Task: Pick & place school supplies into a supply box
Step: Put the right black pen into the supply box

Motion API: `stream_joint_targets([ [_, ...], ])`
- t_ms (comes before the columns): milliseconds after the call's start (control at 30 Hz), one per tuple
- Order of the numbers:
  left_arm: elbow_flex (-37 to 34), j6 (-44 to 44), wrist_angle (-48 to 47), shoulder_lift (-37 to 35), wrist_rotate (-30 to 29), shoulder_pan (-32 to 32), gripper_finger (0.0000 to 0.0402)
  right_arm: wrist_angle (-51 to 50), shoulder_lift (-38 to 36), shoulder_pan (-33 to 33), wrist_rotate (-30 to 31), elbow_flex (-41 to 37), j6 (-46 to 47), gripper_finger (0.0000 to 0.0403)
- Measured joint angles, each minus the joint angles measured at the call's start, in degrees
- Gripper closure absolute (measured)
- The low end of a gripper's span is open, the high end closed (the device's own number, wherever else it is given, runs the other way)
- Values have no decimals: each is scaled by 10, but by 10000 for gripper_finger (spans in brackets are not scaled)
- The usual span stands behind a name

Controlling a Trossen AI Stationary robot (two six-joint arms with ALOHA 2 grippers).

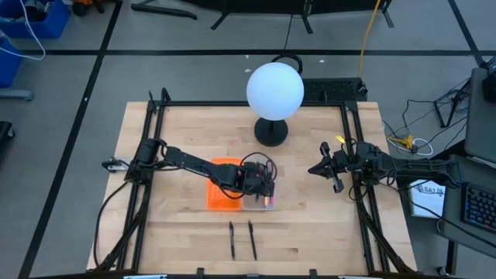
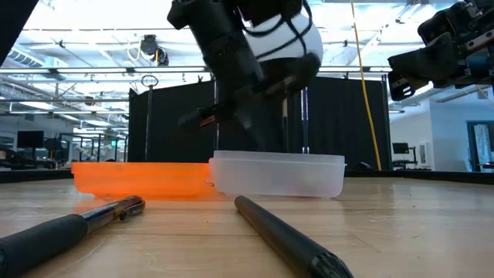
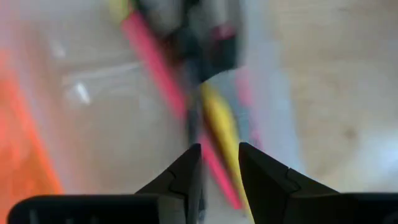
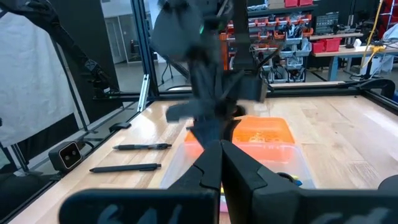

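Observation:
The clear supply box sits at the table's middle, against the orange perforated rectangle. My left gripper hovers over the box, pointing down, its fingers a small gap apart. Under it in the box lie a pink pen, a yellow pencil and something dark, all blurred. I see nothing between the fingers. Two black pens lie flat on the table, nearer the near edge. My right gripper waits shut above the table's right side.
A lamp with a white globe and a black base stands behind the box toward the far edge. Black frame rails run along the left, right and far sides. Bare wood lies near and right of the box.

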Motion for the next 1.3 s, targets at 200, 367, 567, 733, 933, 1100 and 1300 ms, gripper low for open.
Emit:
stream_joint_targets([
  [200,0,254,24,-117,15,14,289,0,0,0,0,0,-3,403],
  [367,2,395,-83,-285,-271,-47,289,-1,0,0,0,0,2,403],
  [567,-78,605,-95,-442,-257,-63,332,-2,1,0,0,0,22,403],
  [733,-235,876,113,-539,-33,-45,393,-7,3,0,1,0,14,403],
  [933,-419,977,223,-676,21,23,397,-1,3,0,1,0,-14,403],
  [1100,-537,891,321,-810,57,77,398,7,3,0,1,0,-30,403],
  [1300,-670,877,425,-912,55,48,399,4,3,0,1,0,-34,403],
])
